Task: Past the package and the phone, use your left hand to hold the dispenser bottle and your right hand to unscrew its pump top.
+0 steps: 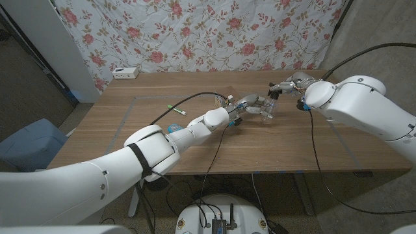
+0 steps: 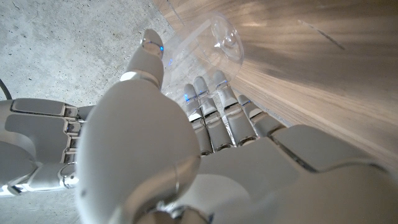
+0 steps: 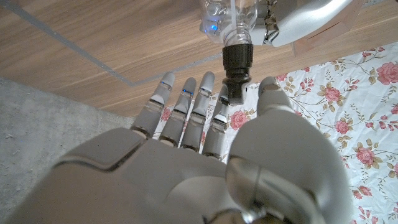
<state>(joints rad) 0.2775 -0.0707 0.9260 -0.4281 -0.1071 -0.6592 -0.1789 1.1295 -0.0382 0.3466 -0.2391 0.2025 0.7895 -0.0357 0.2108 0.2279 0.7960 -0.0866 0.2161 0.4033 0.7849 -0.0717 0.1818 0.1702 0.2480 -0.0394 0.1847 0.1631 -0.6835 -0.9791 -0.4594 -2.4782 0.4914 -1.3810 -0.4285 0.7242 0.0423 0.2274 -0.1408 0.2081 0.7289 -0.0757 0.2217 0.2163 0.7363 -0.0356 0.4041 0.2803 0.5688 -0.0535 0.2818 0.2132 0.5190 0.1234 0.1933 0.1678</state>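
The clear dispenser bottle (image 1: 267, 111) lies tilted just above the table's middle right, and my left hand (image 1: 247, 106) grips its body. In the left wrist view the fingers (image 2: 211, 109) wrap the bottle (image 2: 217, 34), whose round base points away. Its black pump top (image 3: 237, 60) points toward my right hand (image 3: 205, 162), which reaches in from the right (image 1: 286, 86). The pump's stem sits between that hand's straight fingers (image 3: 219, 115) and its thumb (image 3: 273, 99), with a gap showing on the thumb's side. The clear bottle neck (image 3: 229, 14) shows beyond the pump.
A white box (image 1: 125, 73) sits at the table's far left back corner. A small blue object (image 1: 173, 128) and a thin green item (image 1: 175, 109) lie beside my left forearm. Tape lines mark the wooden table (image 1: 162, 84). A floral cloth (image 1: 195, 32) hangs behind.
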